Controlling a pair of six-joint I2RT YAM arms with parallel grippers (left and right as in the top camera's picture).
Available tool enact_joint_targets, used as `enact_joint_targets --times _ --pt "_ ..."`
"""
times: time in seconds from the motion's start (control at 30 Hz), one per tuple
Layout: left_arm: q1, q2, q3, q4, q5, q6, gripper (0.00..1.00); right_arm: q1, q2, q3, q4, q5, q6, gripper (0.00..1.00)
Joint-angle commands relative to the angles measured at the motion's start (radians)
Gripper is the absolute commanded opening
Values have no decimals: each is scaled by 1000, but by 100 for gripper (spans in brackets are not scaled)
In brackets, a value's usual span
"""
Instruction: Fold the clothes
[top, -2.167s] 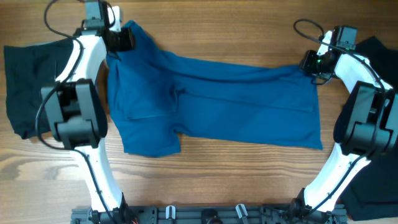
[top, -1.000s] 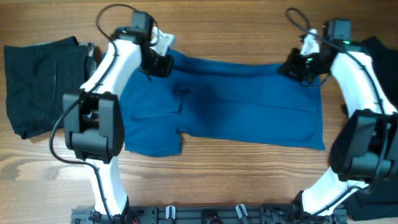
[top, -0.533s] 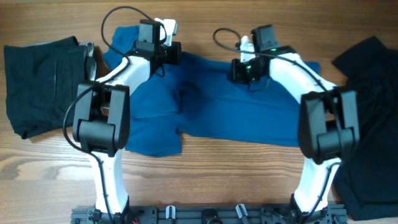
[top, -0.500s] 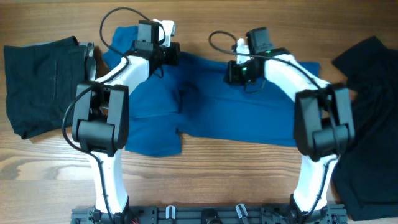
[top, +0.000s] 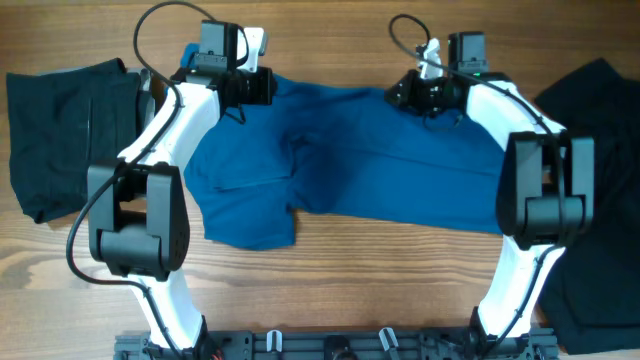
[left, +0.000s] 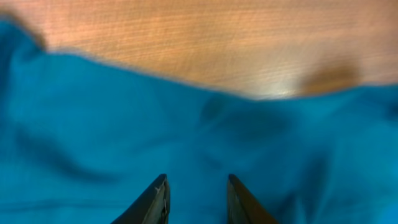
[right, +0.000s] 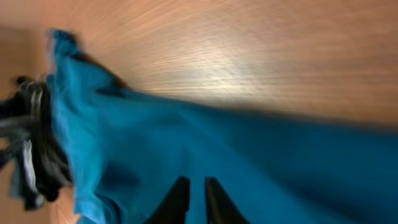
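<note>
Blue shirt (top: 380, 170) spread on wooden table (top: 400, 290). Right gripper (right: 194, 186) nearly shut above it, holding nothing; left gripper (left: 196, 186) narrow over cloth, grasp indeterminate. Black garments (top: 65, 130) flank it.

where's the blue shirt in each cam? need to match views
Overhead: shirt spread across the middle of the table.
Left wrist: fills the lower two thirds.
Right wrist: diagonal band, upper left to lower right.
Shared landmark: the shirt's far edge against bare wood.
</note>
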Motion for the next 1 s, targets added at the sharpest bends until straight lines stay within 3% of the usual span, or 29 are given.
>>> enact_joint_targets --times 0.0,0.1,0.2,0.23,0.3,0.43,0.57,0.7,0.77,0.87,0.97 --pt "8 20 5 -121 -109 80 28 3 -16 3 -229 337 -10 5" --pt "48 75 5 -213 -117 53 28 0 -8 -3 -403 573 -15 4" --pt "101 98 5 -242 -116 20 44 -37 -7 -46 -430 712 -13 4" --pt "131 80 6 -249 -117 20 60 -97 -7 -56 -439 713 -13 5" --pt "156 41 11 -267 -112 20 65 -159 -18 -52 -445 624 -93 6" --pt "167 -89 11 -310 -66 21 69 -210 -122 -11 -462 356 -317 21" --pt "165 -172 11 -480 -51 21 67 -210 -326 -6 -475 282 -323 32" --pt "160 -168 -17 -707 64 21 50 -209 -485 -6 -532 283 -245 39" --pt "135 -168 -70 -753 84 20 53 -209 -491 -6 -550 283 -245 40" --pt "87 -168 -197 -765 61 20 55 -209 -489 -6 -588 283 -245 41" --pt "89 -168 -301 -611 -43 -33 55 -209 -489 -6 -626 283 -241 42"
